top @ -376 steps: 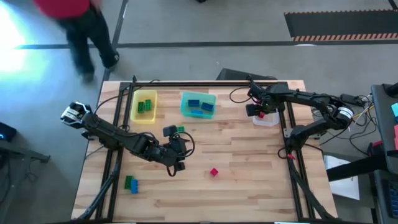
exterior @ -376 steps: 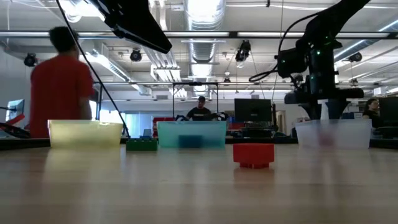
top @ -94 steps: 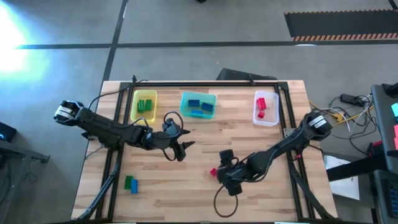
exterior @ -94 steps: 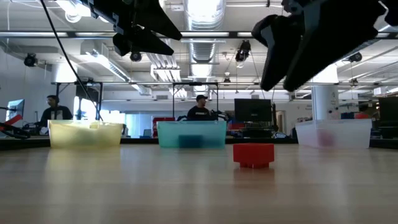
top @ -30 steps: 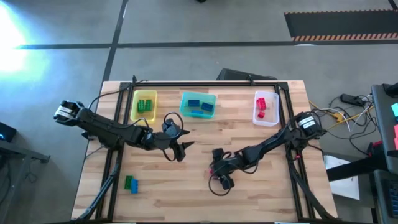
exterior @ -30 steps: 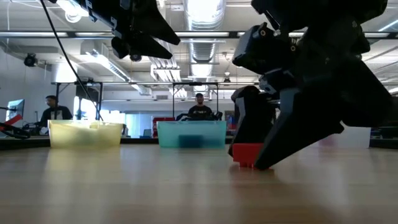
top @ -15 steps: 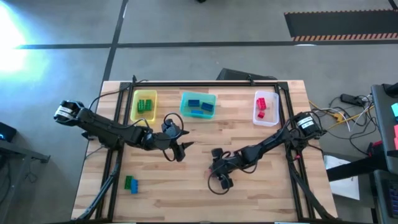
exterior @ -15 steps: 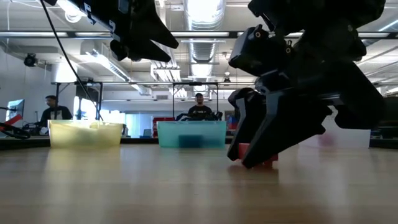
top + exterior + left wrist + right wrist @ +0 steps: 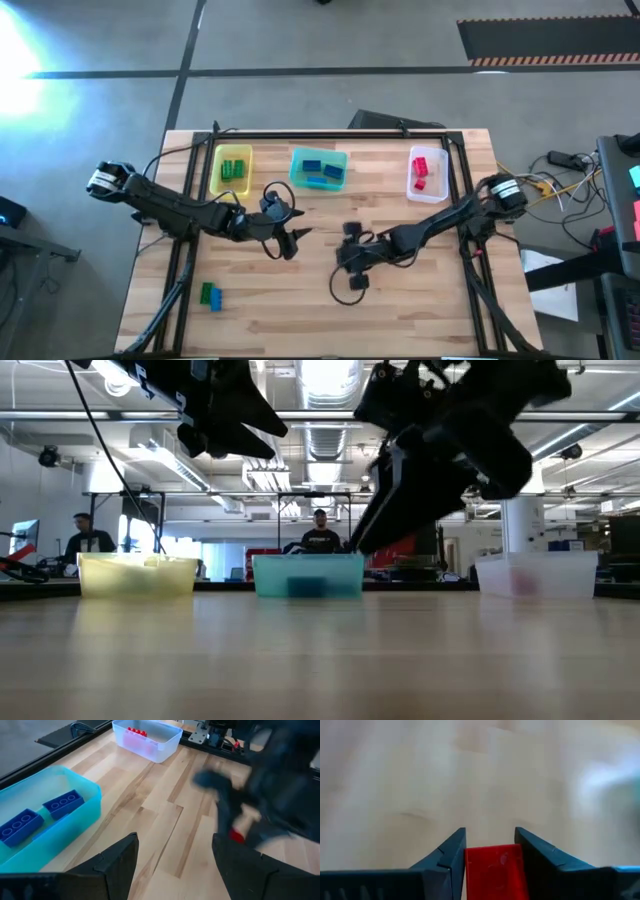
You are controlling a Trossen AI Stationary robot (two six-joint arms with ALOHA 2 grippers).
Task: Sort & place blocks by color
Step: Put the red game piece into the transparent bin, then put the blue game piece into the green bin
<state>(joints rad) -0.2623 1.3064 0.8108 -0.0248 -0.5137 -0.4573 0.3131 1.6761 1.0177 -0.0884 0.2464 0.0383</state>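
Writing, labels or brand marks we cannot read on anything here. We see our right gripper (image 9: 490,851) raised off the wooden table (image 9: 400,310) near its middle, jaws closed on a red block (image 9: 493,870) pinched between the two fingers; in the low view that block (image 9: 400,549) shows as a sliver of red under the dark gripper, above the tabletop. Our left gripper (image 9: 172,857) hangs over the table just left of the middle, in front of the teal bin (image 9: 319,168), its fingers spread apart with nothing between them.

We count three blue blocks (image 9: 37,817) lying in the teal bin. The yellow bin (image 9: 231,169) at the far left holds green blocks (image 9: 234,168), and the clear bin (image 9: 427,174) at the far right holds red blocks (image 9: 421,168). The three bins stand in a row along the table's far edge, well apart from each other.

Near the front left corner we see a green block (image 9: 207,293) and a blue block (image 9: 216,302) touching one another on the bare wood.

In the room behind the table, the low view shows us two people (image 9: 321,536) at a distance.
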